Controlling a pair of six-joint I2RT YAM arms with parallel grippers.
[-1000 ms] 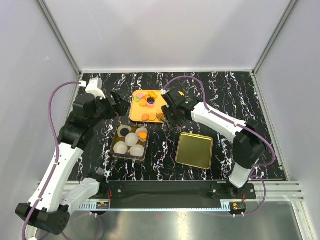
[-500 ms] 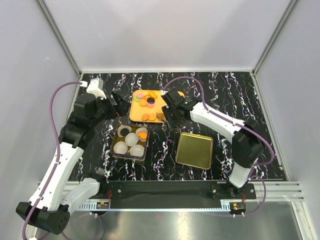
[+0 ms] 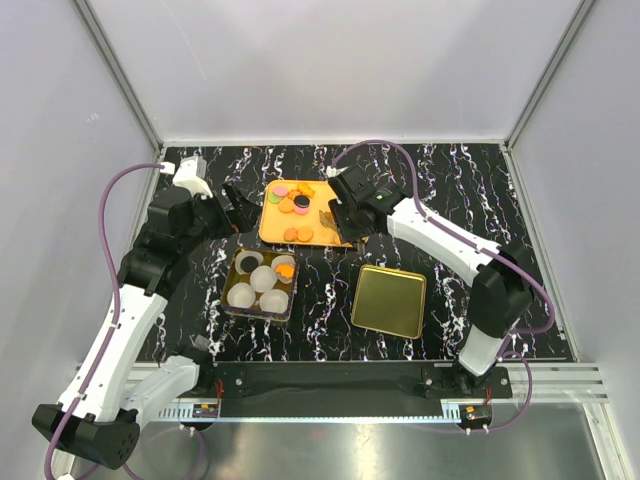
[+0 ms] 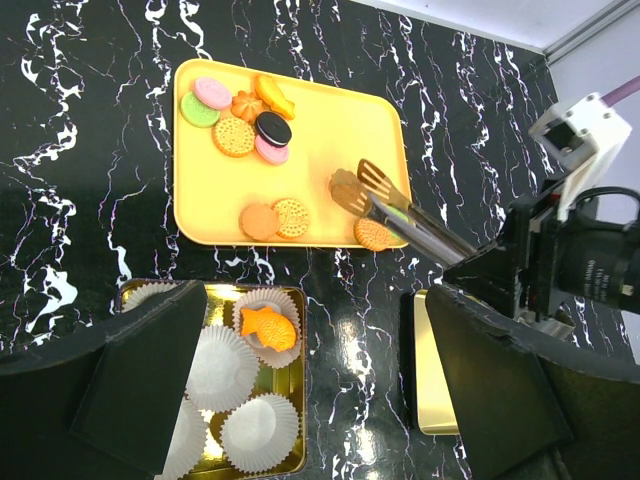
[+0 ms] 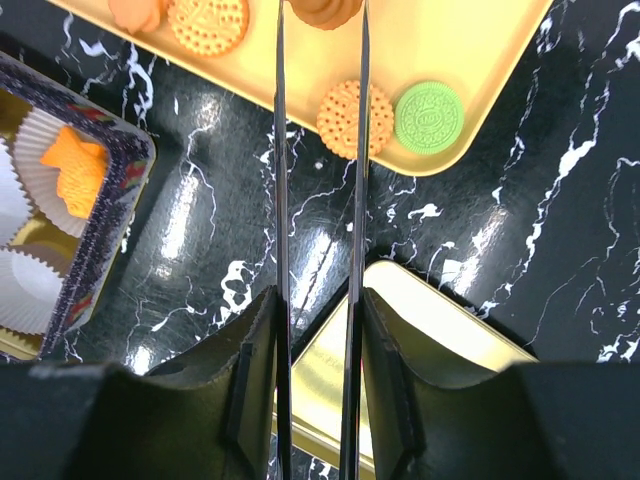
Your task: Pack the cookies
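Several cookies (image 3: 293, 203) lie on the orange tray (image 3: 272, 226), also seen in the left wrist view (image 4: 240, 135). My right gripper (image 3: 347, 214) is shut on metal tongs (image 5: 278, 150), whose tips reach over the tray's right part (image 4: 372, 178). A brown scalloped cookie (image 5: 322, 10) sits between the tips. Two round cookies, one orange (image 5: 355, 118) and one green (image 5: 429, 116), lie at the tray's corner. My left gripper (image 3: 232, 200) is open and empty above the gold tin (image 4: 300, 385) of white paper cups. One cup holds an orange fish-shaped cookie (image 4: 268, 330), another a black one (image 3: 248, 263).
A gold square lid (image 3: 390, 300) lies on the black marbled table to the right of the tin, below my right gripper (image 5: 318, 330). Purple cables arc over both arms. Grey walls close in the table at the back and sides.
My right gripper has moved back and a little to the right, taking the tong tips from the tray's front right corner to higher over its right side. The left arm has stayed still.
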